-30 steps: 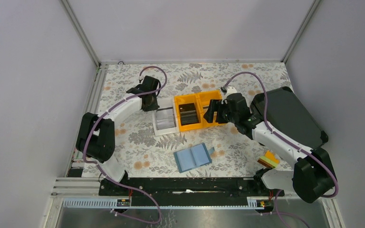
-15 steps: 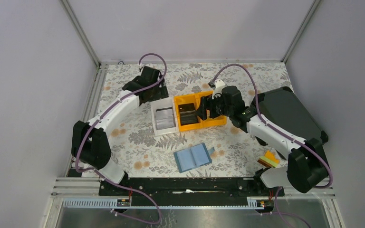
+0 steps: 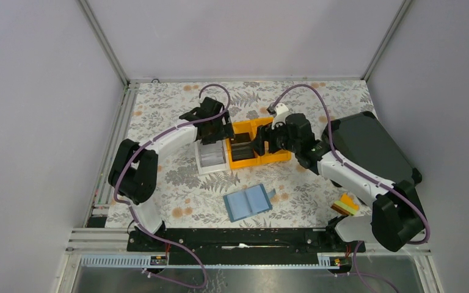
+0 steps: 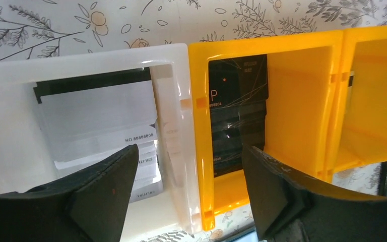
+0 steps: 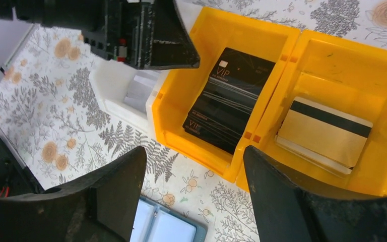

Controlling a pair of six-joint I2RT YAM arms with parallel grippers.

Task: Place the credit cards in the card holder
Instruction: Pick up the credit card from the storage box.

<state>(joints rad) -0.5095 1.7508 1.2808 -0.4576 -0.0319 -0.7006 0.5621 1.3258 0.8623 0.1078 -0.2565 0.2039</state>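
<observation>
The left gripper (image 4: 189, 166) hangs with its jaws spread wide and nothing between them, one finger over the white bin (image 4: 171, 55) and the other over the orange bin (image 4: 201, 126) beside it. The right gripper (image 5: 194, 156) is just as wide and just as empty, poised above that same orange bin, so the two face each other in the middle of the overhead view (close quarters). The left one's black body fills the upper left of the right wrist view.

A large black case (image 3: 372, 149) lies at the right of the overhead view, partly under the right arm, with a small orange-and-yellow thing (image 3: 345, 204) below it. Everything sits on a leaf-and-flower patterned tabletop (image 3: 159, 110), boxed in by plain grey walls (image 3: 36, 122).

Dark credit cards (image 4: 237, 111) are stacked in the orange bin, pale cards (image 4: 101, 121) in the white bin, and a gold card (image 5: 325, 136) with a black stripe in the second orange bin (image 5: 332, 50). The card holder (image 3: 248, 202) lies open below centre, apart from the bins.
</observation>
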